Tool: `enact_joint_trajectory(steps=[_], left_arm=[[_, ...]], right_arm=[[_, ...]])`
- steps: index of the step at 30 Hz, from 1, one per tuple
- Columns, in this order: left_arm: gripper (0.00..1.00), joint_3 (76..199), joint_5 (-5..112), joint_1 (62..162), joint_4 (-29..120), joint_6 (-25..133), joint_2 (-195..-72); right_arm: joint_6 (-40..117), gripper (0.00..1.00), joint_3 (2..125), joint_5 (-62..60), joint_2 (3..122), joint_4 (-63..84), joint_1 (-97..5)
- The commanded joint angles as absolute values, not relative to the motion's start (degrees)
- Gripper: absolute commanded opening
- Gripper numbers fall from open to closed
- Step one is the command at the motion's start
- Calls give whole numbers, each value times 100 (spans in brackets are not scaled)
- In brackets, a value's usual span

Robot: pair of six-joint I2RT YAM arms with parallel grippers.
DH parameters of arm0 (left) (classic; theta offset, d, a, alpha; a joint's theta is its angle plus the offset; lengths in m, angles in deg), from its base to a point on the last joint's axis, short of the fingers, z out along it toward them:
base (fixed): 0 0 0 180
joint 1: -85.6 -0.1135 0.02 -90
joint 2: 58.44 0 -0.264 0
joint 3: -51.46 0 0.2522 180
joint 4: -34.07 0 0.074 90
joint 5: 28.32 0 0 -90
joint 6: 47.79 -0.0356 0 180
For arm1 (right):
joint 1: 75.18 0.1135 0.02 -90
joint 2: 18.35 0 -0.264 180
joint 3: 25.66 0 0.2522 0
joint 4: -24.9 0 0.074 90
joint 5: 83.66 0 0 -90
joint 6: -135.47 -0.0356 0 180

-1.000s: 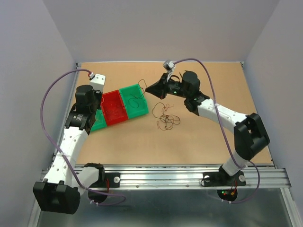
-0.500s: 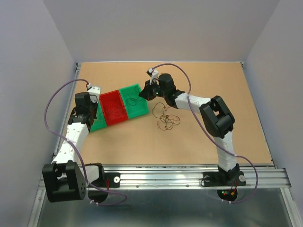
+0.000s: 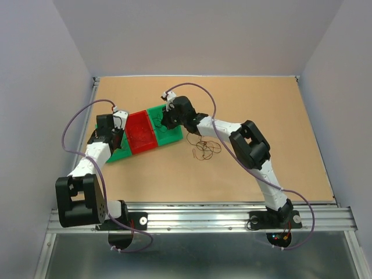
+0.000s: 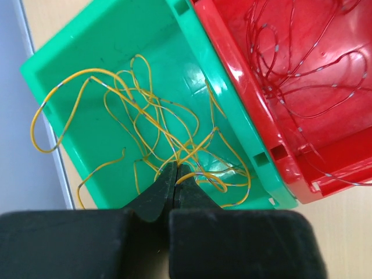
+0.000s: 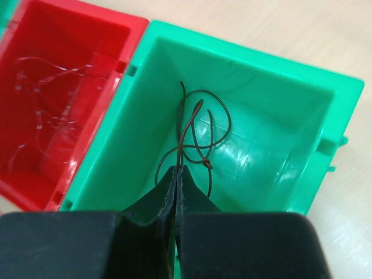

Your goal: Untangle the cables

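Left gripper (image 4: pixel 175 168) first: my fingers are pressed flat together, tips low in the left green bin (image 4: pixel 87 40), right where the yellow wires (image 4: pixel 168 133) cross. Can't tell if a strand is nipped btwn them or just passes by. One yellow loop hangs over the bin's outer rim. Same cam shows the red bin (image 4: pixel 232 70) touching this one, w/ thin red wires (image 4: pixel 290 70) curled inside.

Right gripper (image 5: pixel 176 170): also closed tight, and pinching the brown wire (image 5: pixel 189 131). Its strands run straight into my tips, and the rest loops down into the right green bin (image 5: pixel 261 99). Red bin sits against that one too, on the other side.

Neither wrist cam sees the tangle (image 3: pixel 204 147). Only the top cam does: dark curly strands loose on the table (image 3: pixel 261 104), just right of the bins and near my right forearm, not touching either gripper. From above, my fingertips are hidden under the wrists, and the wires in the bins barely show.

Top cam also gives the layout: 3 bins in a slanted row, green-red-green, one arm bent over each green end.

Table is plain tan board. Pale grey walls (image 3: pixel 203 35) stand on 3 sides, w/ a metal rail (image 3: pixel 203 216) along the near edge. Purple cables (image 3: pixel 197 86) arch off both arms.
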State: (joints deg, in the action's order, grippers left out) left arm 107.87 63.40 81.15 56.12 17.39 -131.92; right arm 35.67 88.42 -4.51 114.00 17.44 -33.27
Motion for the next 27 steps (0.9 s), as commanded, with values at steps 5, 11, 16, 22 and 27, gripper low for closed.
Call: enact_joint_trajectory(steps=[5, 11, 16, 22, 27], left_arm=[[0, 10942, 6283, 8059, 5336, 1707, -13754], [0, 11399, 6273, 8050, 5118, 1918, -14115], [0, 11829, 6432, 8050, 5090, 2024, -14938], [0, 12216, 6300, 8068, 5099, 2155, -15625], [0, 12454, 6396, 8112, 5011, 2226, -16039]], right_arm=[[3748, 1, 9418, 1556, 11788, 798, -3168], [3704, 0, 9270, 1847, 11832, 753, -3177], [3642, 1, 9234, 1909, 11911, 797, -3247], [3344, 1, 8306, 1996, 11526, 1313, -3431], [3290, 1, 7197, 1602, 11015, 2516, -3423]])
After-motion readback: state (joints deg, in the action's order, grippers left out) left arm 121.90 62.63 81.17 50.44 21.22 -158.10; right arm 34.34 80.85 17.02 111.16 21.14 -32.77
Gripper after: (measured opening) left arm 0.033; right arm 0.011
